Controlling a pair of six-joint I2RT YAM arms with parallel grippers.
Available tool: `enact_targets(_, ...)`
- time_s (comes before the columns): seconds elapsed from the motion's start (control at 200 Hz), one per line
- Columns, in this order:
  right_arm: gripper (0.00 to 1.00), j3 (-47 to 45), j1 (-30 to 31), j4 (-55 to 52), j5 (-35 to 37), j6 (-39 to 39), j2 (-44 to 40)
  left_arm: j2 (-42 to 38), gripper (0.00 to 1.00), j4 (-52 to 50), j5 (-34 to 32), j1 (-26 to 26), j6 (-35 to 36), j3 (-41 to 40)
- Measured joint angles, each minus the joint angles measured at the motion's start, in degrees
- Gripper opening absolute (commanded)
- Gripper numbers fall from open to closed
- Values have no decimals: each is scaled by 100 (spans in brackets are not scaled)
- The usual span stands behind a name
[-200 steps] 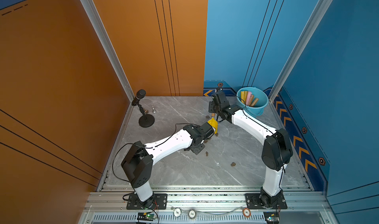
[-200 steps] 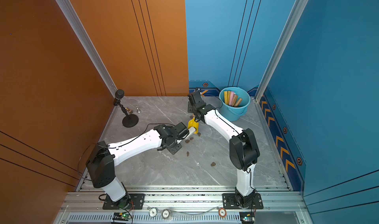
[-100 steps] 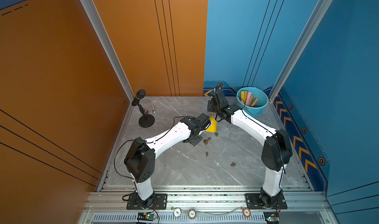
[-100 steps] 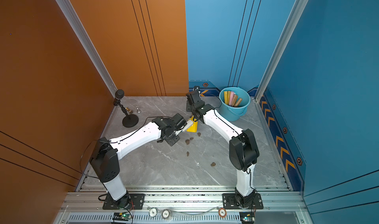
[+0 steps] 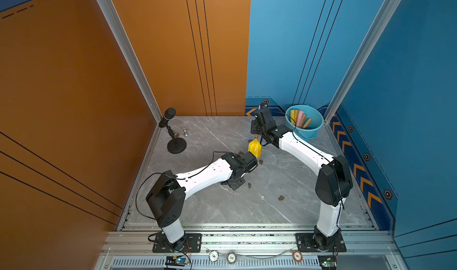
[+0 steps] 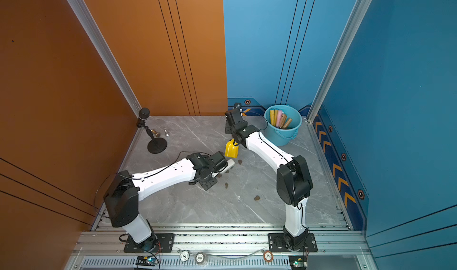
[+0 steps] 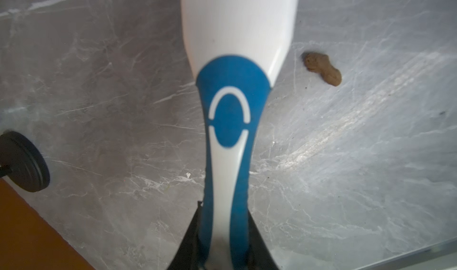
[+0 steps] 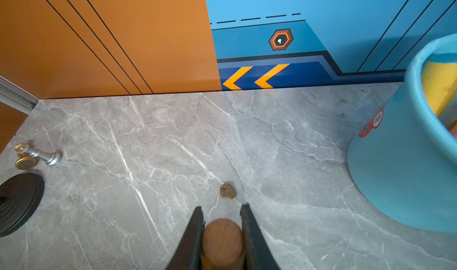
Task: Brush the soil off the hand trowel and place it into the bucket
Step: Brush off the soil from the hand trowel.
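Now our right jaws clamp the wooden handle of the yellow hand trowel [image 5: 255, 149], which hangs blade-down over mid-tabletop [image 5: 222, 207]. Our left jaws grip a white-and-blue brush [image 7: 230, 132], its head near the blade's 6 o'clock edge. Soil lumps [image 5: 281, 197] lie toward 5 o'clock; the bucket [image 5: 308, 134] stands at 1 o'clock.

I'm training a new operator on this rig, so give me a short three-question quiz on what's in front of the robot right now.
1. True or false: the yellow trowel lies inside the bucket.
2. What does the left gripper hold? A) a brush B) a chess piece C) nothing
3. Fill in: the loose soil lumps lie on the ____.
Key: 1 false; 2 A; 3 table.
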Motion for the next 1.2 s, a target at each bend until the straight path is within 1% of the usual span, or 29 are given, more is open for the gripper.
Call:
enact_targets(0.155, 8, 22, 0, -2, -24, -42, -2, 7, 0, 170, -114, 205, 125, 627)
enact_targets(0.265, 8, 37, 0, 0, -42, -44, -9, 210, 0, 413, -304, 354, 321, 848)
enact_targets(0.365, 8, 48, -4, -2, -52, -44, -15, 560, 0, 575, -398, 415, 442, 844)
enact_targets(0.456, 8, 66, -26, -4, -74, -46, -17, 767, 0, 675, -470, 404, 503, 673)
enact_targets(0.621, 8, 109, -155, -9, -181, -39, -37, 765, 0, 678, -551, 144, 522, 223)
enact_targets(0.786, 8, 170, -267, -9, -264, -39, -83, 647, 0, 629, -549, 15, 503, 186)
enact_targets(1.011, 8, 177, -269, -9, -444, -39, -131, 568, 0, 737, -560, 367, 525, 820)
enact_targets(1.196, 8, 181, -269, -24, -522, -44, -142, 761, 0, 859, -710, 525, 562, 787)
